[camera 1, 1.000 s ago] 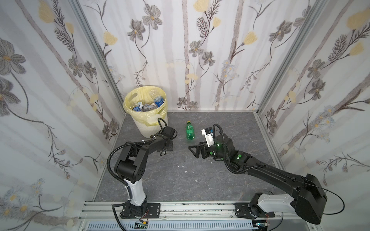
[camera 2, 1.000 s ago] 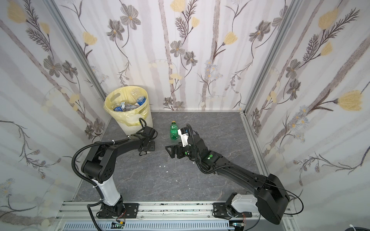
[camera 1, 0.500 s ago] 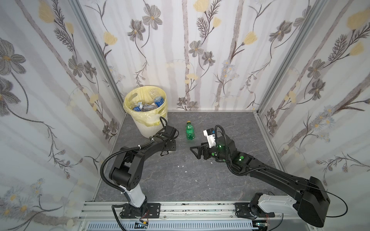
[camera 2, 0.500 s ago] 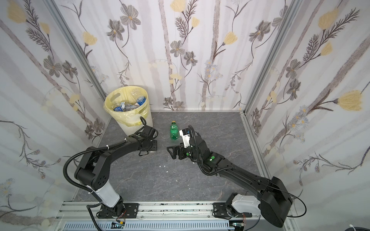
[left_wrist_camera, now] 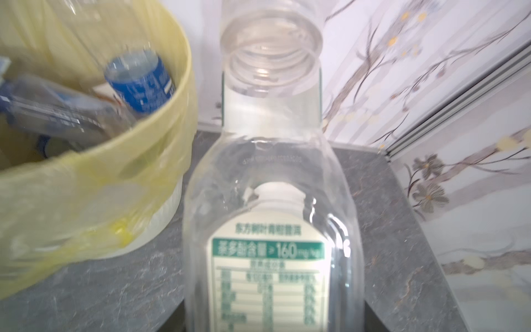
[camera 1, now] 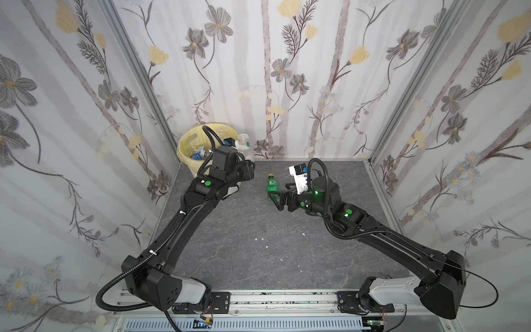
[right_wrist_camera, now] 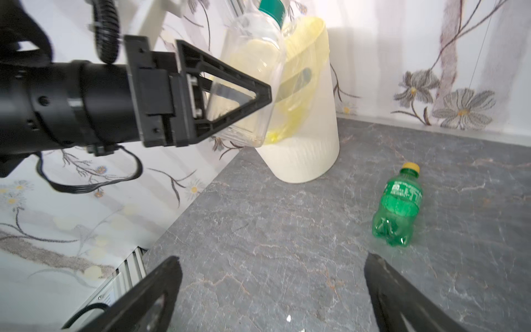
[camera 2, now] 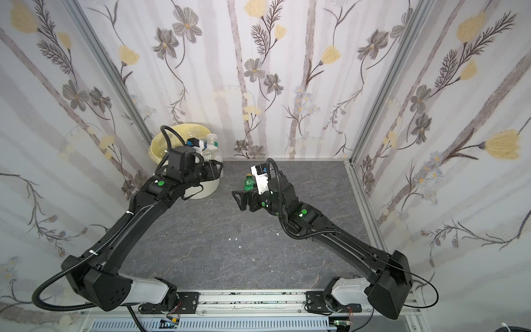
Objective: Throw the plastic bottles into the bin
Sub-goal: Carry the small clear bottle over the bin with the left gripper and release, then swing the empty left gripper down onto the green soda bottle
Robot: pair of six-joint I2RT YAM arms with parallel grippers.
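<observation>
My left gripper [camera 1: 247, 169] is shut on a clear bottle [camera 1: 246, 146] with a white and green label, held upright just right of the bin's rim. The left wrist view shows this bottle [left_wrist_camera: 270, 201] filling the middle, with the bin [left_wrist_camera: 94, 161] beside it. The bin [camera 1: 184, 149] is cream-white with a yellow bag and holds several blue-labelled bottles [left_wrist_camera: 140, 80]. A green bottle [camera 1: 271, 185] with a yellow cap lies on the grey floor. My right gripper [camera 1: 279, 200] stands open low over the floor, just short of the green bottle [right_wrist_camera: 399, 207], with nothing between its fingers [right_wrist_camera: 161, 287].
Floral walls close in the back and both sides, and the bin [camera 2: 207, 189] stands in the back left corner. A few small white scraps [camera 1: 261, 238] lie on the grey floor [camera 1: 258, 258]. The rail [camera 1: 273, 299] with both arm bases runs along the front.
My left arm has risen from beside the bin's base to rim height, carrying the clear bottle. The right gripper has stayed open and has barely moved.
</observation>
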